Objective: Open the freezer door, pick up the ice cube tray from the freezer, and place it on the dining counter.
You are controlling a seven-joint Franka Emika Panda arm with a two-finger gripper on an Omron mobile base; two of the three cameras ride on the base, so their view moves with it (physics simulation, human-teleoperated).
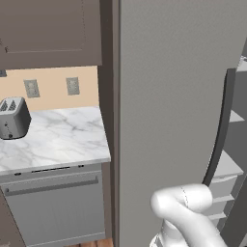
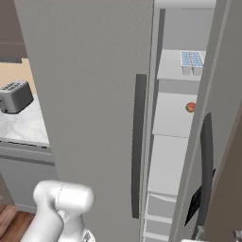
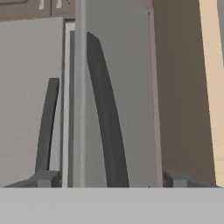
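Note:
The freezer door is the grey panel on the right, swung partly open, and its curved dark handle runs down its edge. Past that edge I see the freezer interior with pale shelves. The ice cube tray, pale blue with a grid, sits on the upper shelf. In the hand view my gripper is open. Its fingertips stand wide on either side of the door's curved handle, touching nothing. The dining counter is out of view.
A small red round item lies on the shelf below the tray. The wide grey door with its own handle stands left of the opening. To the left are a marble worktop, a toaster and a grey dishwasher front.

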